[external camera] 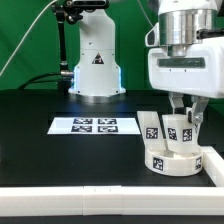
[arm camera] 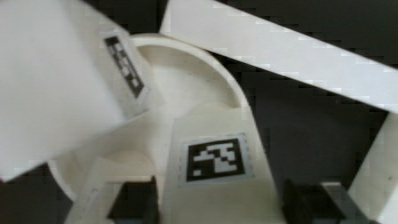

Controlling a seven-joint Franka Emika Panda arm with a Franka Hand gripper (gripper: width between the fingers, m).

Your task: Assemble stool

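Note:
The round white stool seat [external camera: 170, 158] lies at the exterior view's right, tags on its side wall. One white leg [external camera: 152, 127] stands tilted on it. My gripper [external camera: 183, 122] comes down from above and is shut on a second tagged leg [external camera: 175, 130], held upright over the seat. In the wrist view that leg [arm camera: 214, 160] fills the space between my dark fingers [arm camera: 134, 200], and my gripper [arm camera: 228, 200] is closed on its sides. The seat's curved rim [arm camera: 178, 60] shows beyond it. Whether the held leg sits in the seat I cannot tell.
The marker board [external camera: 95, 125] lies flat mid-table in front of the arm's base [external camera: 95, 70]. A long white bar [external camera: 100, 200] runs along the front edge and another [external camera: 215, 165] stands just right of the seat. A white bar [arm camera: 302, 55] crosses the wrist view.

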